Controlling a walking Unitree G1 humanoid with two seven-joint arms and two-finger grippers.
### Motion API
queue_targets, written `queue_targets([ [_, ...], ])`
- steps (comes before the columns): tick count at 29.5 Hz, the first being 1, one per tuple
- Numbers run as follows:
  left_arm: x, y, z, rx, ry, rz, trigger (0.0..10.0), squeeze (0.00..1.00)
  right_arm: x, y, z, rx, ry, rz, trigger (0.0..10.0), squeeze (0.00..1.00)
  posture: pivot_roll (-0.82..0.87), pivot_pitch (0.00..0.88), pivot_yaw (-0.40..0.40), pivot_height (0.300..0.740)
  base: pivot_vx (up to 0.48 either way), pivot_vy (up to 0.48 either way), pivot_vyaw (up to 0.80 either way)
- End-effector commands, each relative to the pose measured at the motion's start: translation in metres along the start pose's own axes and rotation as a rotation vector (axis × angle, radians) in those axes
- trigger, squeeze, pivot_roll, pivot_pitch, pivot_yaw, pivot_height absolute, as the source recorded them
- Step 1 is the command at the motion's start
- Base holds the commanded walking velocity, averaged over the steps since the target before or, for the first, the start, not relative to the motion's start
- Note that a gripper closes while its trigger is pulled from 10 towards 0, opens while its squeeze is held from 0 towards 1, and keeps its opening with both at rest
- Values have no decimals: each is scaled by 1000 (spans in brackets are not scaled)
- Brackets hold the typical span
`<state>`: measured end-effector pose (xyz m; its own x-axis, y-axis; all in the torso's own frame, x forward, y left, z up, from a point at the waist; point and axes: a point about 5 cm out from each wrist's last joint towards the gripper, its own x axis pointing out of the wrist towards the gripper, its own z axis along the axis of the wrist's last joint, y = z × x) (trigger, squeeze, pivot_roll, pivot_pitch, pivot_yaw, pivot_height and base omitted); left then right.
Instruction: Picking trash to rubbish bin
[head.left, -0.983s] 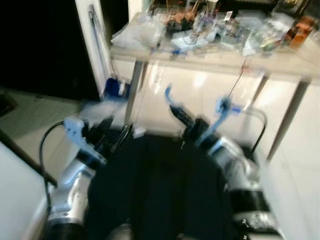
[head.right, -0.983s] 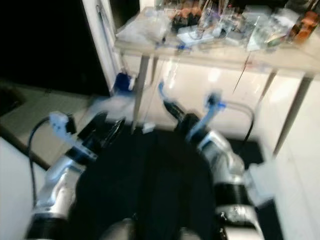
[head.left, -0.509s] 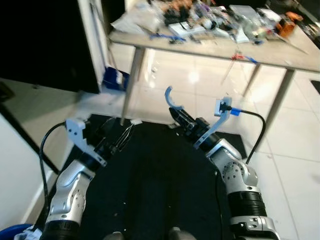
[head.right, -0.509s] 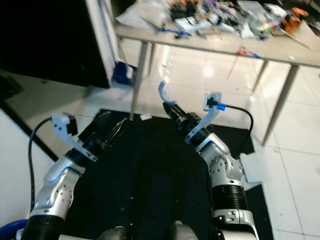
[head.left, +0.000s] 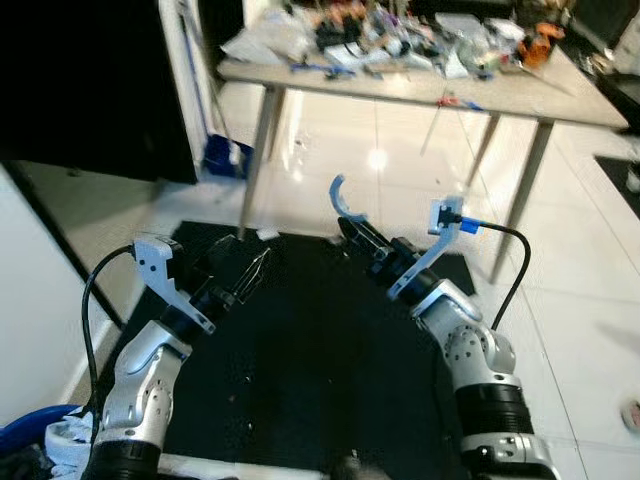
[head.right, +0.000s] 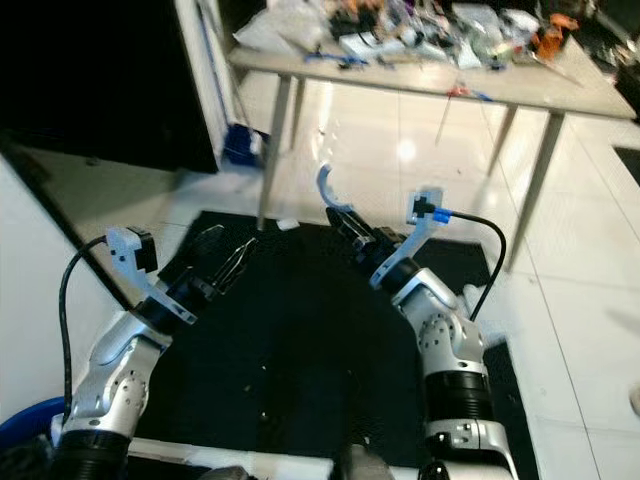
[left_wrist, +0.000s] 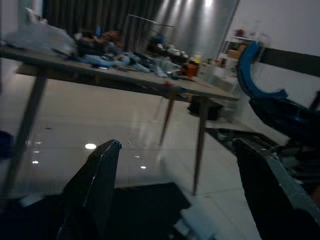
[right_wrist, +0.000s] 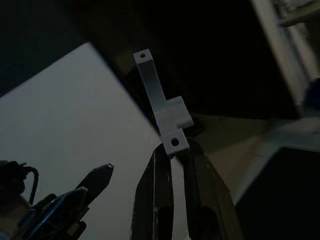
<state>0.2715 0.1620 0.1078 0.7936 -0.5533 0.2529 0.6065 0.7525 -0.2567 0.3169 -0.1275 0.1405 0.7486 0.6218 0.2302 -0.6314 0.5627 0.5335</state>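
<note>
left hand (head.left: 243, 277) fingers apart at centre left over the black mat (head.left: 310, 380); right hand (head.left: 350, 229) at centre clamped on a blue curved piece (head.left: 341, 196); cluttered counter (head.left: 560, 98) along the top.

The floor (head.left: 590, 330) is glossy pale tile. A black mat (head.left: 320, 380) lies on it, its far edge near the legs of the table. A small white scrap (head.left: 267, 235) lies on the tile at the mat's far edge, beside the table's left leg. A blue object (head.left: 226, 156) sits on the tile left of that leg. The tabletop (head.left: 560, 98) carries dense mixed clutter (head.left: 380, 45), too small to identify.
</note>
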Motion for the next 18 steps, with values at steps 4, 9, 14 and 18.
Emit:
queue_targets([
  [4,3,-4,-3,-21,-4,-16,10000,0,-4,-5,-5,1,39,-16,10000,0,51,0,-31,740,0,0,-800],
  [9,3,-5,-5,-28,-5,-18,10000,0,-5,-6,-7,0,51,-16,10000,0,51,0,-38,740,0,0,-800],
  [14,4,-6,-5,-35,-7,-19,10000,0,-5,-7,-8,0,64,-14,10000,0,51,0,-42,740,0,0,-788],
  [18,5,-6,-5,-38,-8,-20,10000,0,-5,-8,-9,2,70,-12,10000,0,51,0,-42,740,0,0,-788],
])
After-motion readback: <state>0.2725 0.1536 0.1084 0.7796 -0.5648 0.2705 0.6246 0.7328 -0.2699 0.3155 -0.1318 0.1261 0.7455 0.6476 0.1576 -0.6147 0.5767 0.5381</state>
